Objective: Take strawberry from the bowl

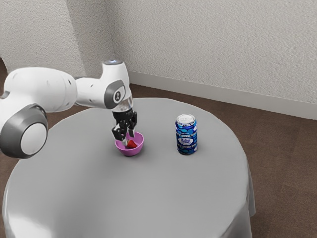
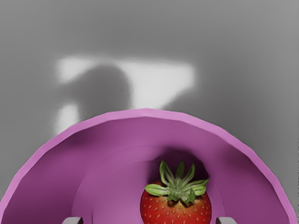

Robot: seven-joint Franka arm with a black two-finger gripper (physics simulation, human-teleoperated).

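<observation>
In the exterior view my gripper (image 1: 129,139) points down into the pink bowl (image 1: 140,144), its fingers standing apart. The red strawberry (image 1: 132,144) lies inside the bowl, just below the fingertips. The wrist view looks into the bowl (image 2: 147,113), where the strawberry (image 2: 175,210) rests on the bottom with its green leaves showing. Both tips of my open gripper (image 2: 149,220) appear at the lower edge, one on each side of the berry, with a gap on either side. The berry's lower part is cut off there.
A blue patterned can (image 1: 186,135) stands upright on the round grey-covered table (image 1: 163,193), toward the exterior view's right from the bowl. The bowl's raised rim surrounds my fingertips. A wall (image 1: 213,44) rises behind the table.
</observation>
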